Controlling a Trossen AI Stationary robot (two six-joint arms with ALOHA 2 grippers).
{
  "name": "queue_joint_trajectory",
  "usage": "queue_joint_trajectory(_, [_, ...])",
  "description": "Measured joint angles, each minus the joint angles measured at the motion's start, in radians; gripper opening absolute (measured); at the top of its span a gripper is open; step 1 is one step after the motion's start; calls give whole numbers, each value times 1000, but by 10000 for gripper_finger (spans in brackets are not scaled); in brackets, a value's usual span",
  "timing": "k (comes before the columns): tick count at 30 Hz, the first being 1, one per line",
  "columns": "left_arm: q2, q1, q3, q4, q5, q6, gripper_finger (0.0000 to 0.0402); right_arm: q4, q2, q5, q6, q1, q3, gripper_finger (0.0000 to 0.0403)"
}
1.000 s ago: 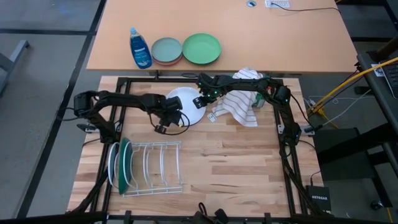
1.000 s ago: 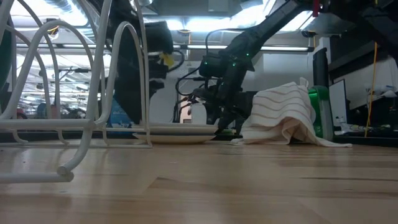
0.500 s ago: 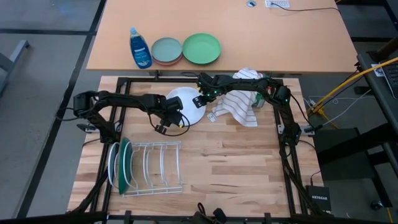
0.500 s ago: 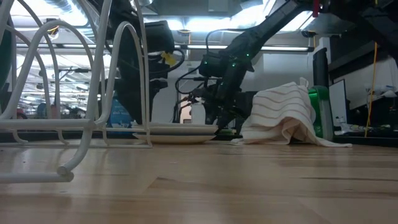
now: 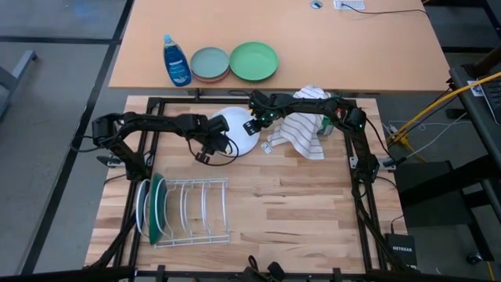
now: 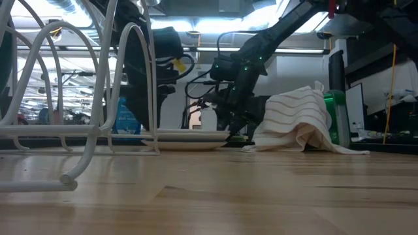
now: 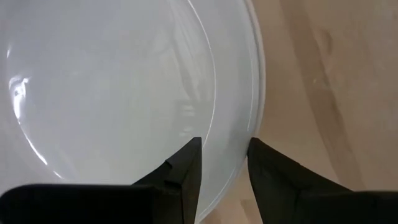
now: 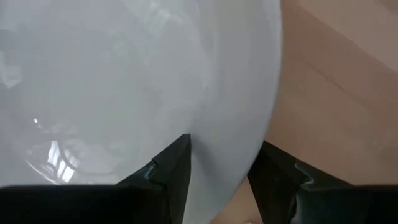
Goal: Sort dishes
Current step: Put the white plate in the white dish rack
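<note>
Both grippers sit over one white plate [image 5: 237, 133], fingers parted astride its rim.

The left gripper [image 7: 224, 163] has its two fingers spread a little, one over the plate's well and one over the rim, with the wooden table [image 7: 329, 93] just beyond. The right gripper [image 8: 225, 163] is spread likewise at the opposite edge, beside a striped towel [image 5: 301, 133]. A dark green plate [image 5: 159, 207] and a white one stand in the wire rack [image 5: 200, 211], well apart from both tools.

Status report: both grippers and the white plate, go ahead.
Left gripper open, astride white plate rim. Right gripper open at opposite rim. Plate flat on table. Striped towel beside it.
</note>
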State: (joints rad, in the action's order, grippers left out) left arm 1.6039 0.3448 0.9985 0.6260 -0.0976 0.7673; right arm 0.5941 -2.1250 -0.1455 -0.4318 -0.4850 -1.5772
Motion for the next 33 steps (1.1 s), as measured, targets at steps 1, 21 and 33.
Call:
queue_joint_trajectory(1, [0,3,0,-8,0,0,117,0,0,3,9,0,0,149])
queue_joint_trajectory(21, [87,24,-30,-150,-4,26,117,27,16,3,47,-1,-2,149])
queue_joint_trajectory(33, [141,24,-23,-178,-11,22,118,126,27,6,65,-1,-65,149])
